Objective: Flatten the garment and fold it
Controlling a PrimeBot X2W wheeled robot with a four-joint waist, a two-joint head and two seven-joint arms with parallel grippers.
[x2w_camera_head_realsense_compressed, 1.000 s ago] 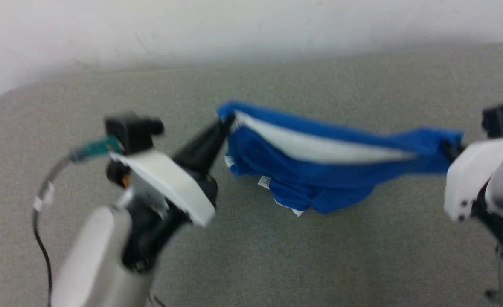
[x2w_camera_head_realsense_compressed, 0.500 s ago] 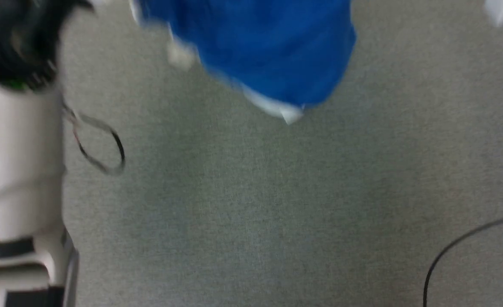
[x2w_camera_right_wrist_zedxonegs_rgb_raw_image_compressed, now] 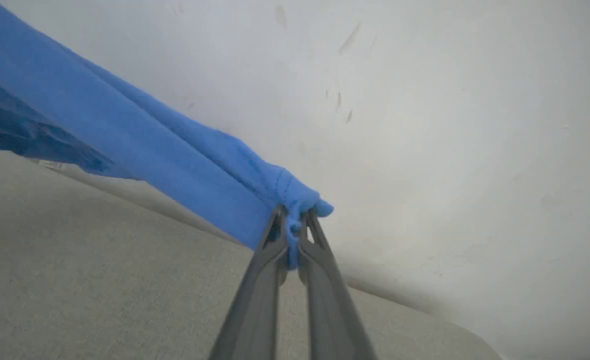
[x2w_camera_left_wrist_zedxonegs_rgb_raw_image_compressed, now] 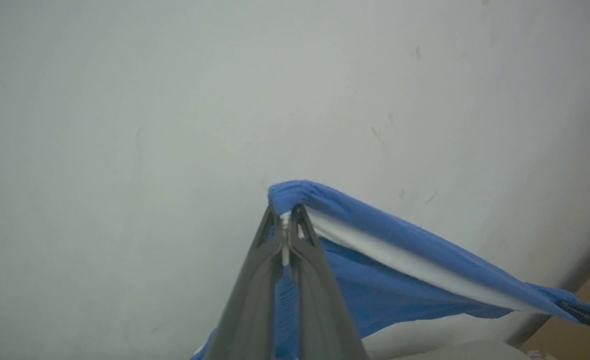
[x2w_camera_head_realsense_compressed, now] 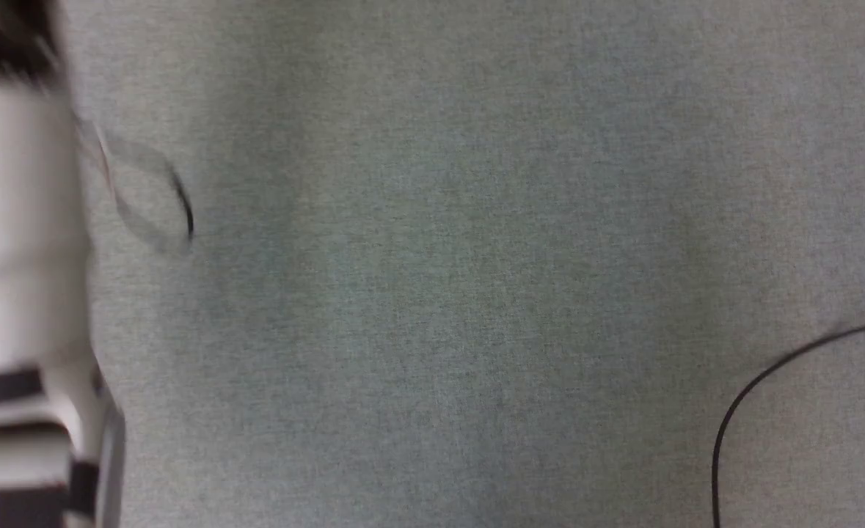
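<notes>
Grey tabletop [x2w_camera_right_wrist_zedxonegs_rgb_raw_image_compressed: 99, 280] lies under the garment [x2w_camera_left_wrist_zedxonegs_rgb_raw_image_compressed: 385, 295], which hangs stretched above it between your left gripper [x2w_camera_left_wrist_zedxonegs_rgb_raw_image_compressed: 285, 212] and right gripper [x2w_camera_right_wrist_zedxonegs_rgb_raw_image_compressed: 293, 215], each with jaws pinched on a bunched corner. Lower both ends toward the tabletop evenly, span taut, so the hanging fabric lays flat. The blurred head view probably won't show you its clearance.

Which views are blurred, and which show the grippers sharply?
Head view: motion-blurred, grey textured surface and pale forearm smeared. Left wrist view: sharp where the left gripper pinches the bright royal-blue fabric shorts. Right wrist view: right gripper equally sharp.
</notes>
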